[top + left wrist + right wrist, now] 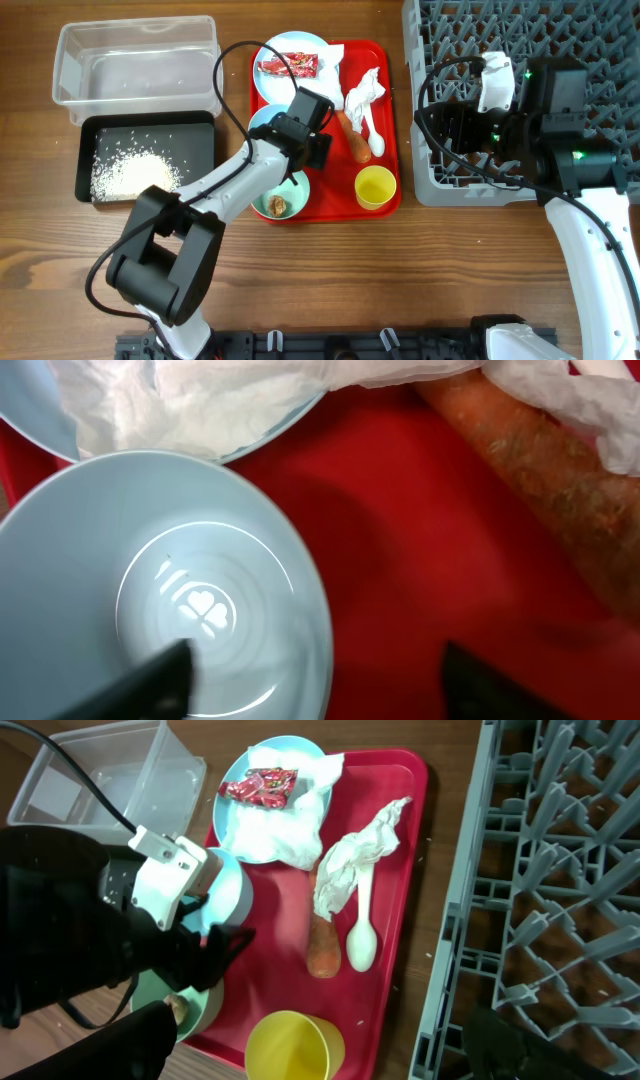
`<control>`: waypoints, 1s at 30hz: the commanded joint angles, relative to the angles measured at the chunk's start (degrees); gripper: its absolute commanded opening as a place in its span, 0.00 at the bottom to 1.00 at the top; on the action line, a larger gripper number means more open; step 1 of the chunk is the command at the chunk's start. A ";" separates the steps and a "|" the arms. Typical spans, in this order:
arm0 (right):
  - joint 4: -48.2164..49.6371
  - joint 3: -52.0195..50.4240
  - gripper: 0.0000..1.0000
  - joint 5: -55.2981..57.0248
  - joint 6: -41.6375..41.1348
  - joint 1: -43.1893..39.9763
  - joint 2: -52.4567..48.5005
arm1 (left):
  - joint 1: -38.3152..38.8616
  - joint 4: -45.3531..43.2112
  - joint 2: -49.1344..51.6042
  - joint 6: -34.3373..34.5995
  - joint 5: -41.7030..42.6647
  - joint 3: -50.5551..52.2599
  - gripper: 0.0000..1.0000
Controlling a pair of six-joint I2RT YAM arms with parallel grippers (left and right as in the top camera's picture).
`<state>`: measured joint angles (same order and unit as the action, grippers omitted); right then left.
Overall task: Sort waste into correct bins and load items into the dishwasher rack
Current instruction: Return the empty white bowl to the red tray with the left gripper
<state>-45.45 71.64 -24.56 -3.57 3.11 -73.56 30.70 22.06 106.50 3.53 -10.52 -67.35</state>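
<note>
1. Nearest the left wrist camera, the pale blue bowl (150, 560) is seen upright and empty on the red tray (420, 560), just beside the plate (268, 88).
2. The left gripper (315, 680) is held spread wide over it. One finger hangs above the bowl's inside and the other above bare tray, with the rim between them; nothing is pinched.
3. The bowl is judged stiff, light and glossy, so likely slippery. It is best taken at the rim, one finger inside the wall and one outside.
4. At the far left the clear tub (137, 40) is set behind the black tub (88, 160), in which the rice (130, 175) is heaped.
5. On the tray, the plate carries the wrapper (288, 66) and a napkin. The green bowl (295, 195) with the brown lump (277, 206) sits at the near edge.
6. Further right the carrot (353, 140), a second napkin (365, 90), the spoon (362, 935) and the yellow cup (375, 187) are found.
7. At the right, the rack (450, 60) shows no dish in its visible part. The right gripper (330, 1040) is held above its left side, spread and empty.
</note>
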 commanded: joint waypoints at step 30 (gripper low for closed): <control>-0.98 0.98 0.95 1.29 0.55 -0.02 -0.17 | 5.20 19.21 -2.51 24.04 5.18 2.47 0.46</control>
<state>-46.28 71.64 -23.92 -3.57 3.11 -73.56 35.79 41.93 101.71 25.47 -5.80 -65.12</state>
